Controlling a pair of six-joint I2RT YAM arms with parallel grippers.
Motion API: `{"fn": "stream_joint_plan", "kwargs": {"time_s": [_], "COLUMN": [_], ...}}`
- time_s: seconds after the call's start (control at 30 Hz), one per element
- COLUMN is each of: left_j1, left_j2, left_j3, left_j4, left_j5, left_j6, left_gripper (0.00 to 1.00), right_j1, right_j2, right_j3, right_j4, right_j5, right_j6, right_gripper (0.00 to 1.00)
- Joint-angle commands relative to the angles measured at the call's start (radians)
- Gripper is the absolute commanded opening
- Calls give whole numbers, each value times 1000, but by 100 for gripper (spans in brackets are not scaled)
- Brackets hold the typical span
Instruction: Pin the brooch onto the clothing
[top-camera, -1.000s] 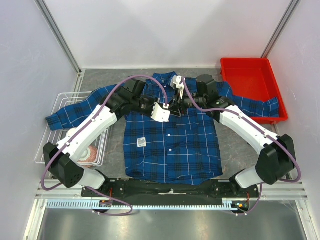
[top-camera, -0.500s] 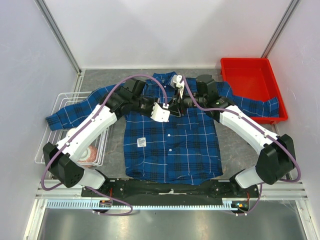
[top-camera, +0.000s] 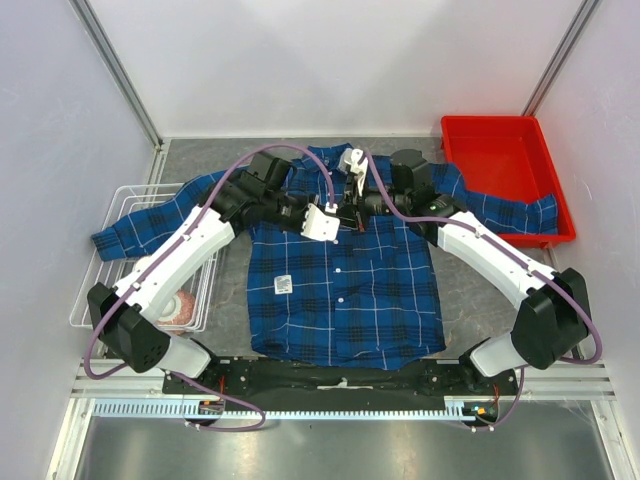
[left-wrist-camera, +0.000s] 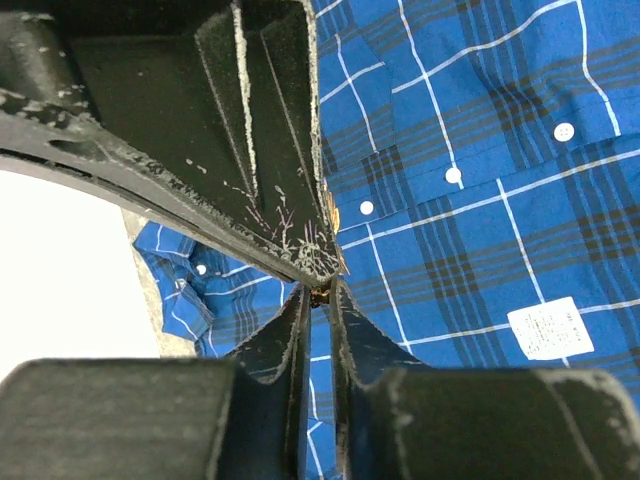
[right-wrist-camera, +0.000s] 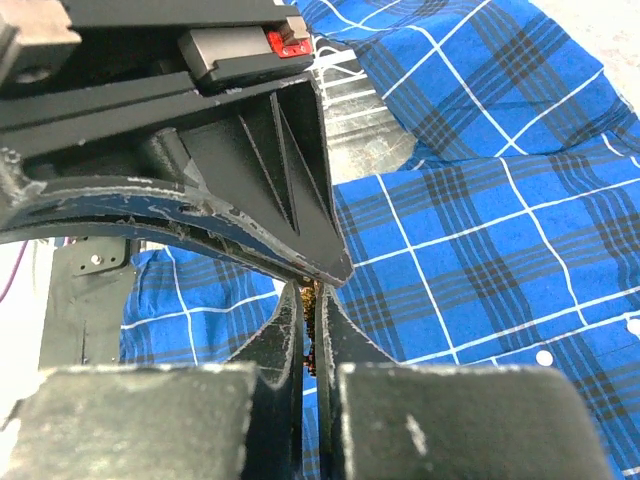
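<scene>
Brooch (right-wrist-camera: 309, 320): small gold-yellow piece, seen edge-on, pinched between the fingertips of the right gripper (right-wrist-camera: 310, 300), whose jaws are closed onto it with only the metal between them. Location: above the upper chest of the shirt (top-camera: 350, 290), by the button line and just below the collar; whether it touches the cloth cannot be told. Left gripper (left-wrist-camera: 320, 300): tip to tip with the right one, jaws narrow with a thin slit between them, and a gold-brown speck of the brooch at their very ends; whether they grip it cannot be told. Shirt: blue-and-black plaid with thin white lines, lying flat and front-up on the grey table (top-camera: 470, 290), front closed, collar toward the far wall. White buttons (left-wrist-camera: 453, 175): in a row down the front. White square label (top-camera: 283, 285): on the left half of the front, well apart from the grippers. Sleeves: one lies over the white wire basket (top-camera: 130, 195) on the left; the other reaches across the near rim of the red tray (top-camera: 500, 160) on the right.
</scene>
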Motion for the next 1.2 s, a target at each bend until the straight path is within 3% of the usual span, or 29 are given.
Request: {"fn": "stream_joint_plan", "kwargs": {"time_s": [0.0, 0.13, 0.27, 0.37, 0.43, 0.47, 0.5, 0.57, 0.67, 0.77, 1.17], "left_j1": [1, 79, 235, 401, 467, 478, 481, 480, 474, 448, 346], "left_j2": [7, 2, -17, -51, -91, -103, -117, -128, -87, -74, -50], "left_j3": [52, 65, 52, -69, -157, -236, -270, -329, -285, -240, -166], "left_j4": [-16, 41, 160, 420, 745, 845, 1070, 1223, 1363, 1402, 1455], "left_j5": [77, 137, 337, 563, 641, 659, 672, 685, 683, 659, 686], "left_j6": [-87, -247, -479, -758, -1009, -1079, -1140, -1306, -1481, -1527, -1601], "left_gripper": [21, 41, 50, 50, 50, 50, 50, 50, 50, 50, 44], "right_j1": [0, -5, -32, -82, -109, -114, -114, -114, -114, -112, -83], "right_j2": [-21, -33, -38, -44, -46, -44, -44, -40, -27, -26, -33], "right_j3": [0, 10, 31, 13, -16, -21, -27, -32, -30, -38, -32], "right_j4": [80, 81, 144, 368, 588, 656, 717, 866, 999, 1081, 1075], "right_j5": [24, 42, 47, 19, 2, -2, -8, -12, -25, -34, -91], "right_j6": [-10, -25, 18, 203, 359, 407, 449, 559, 676, 734, 744], "right_gripper": [0, 0, 0, 0, 0, 0, 0, 0, 0, 0, 0]}}
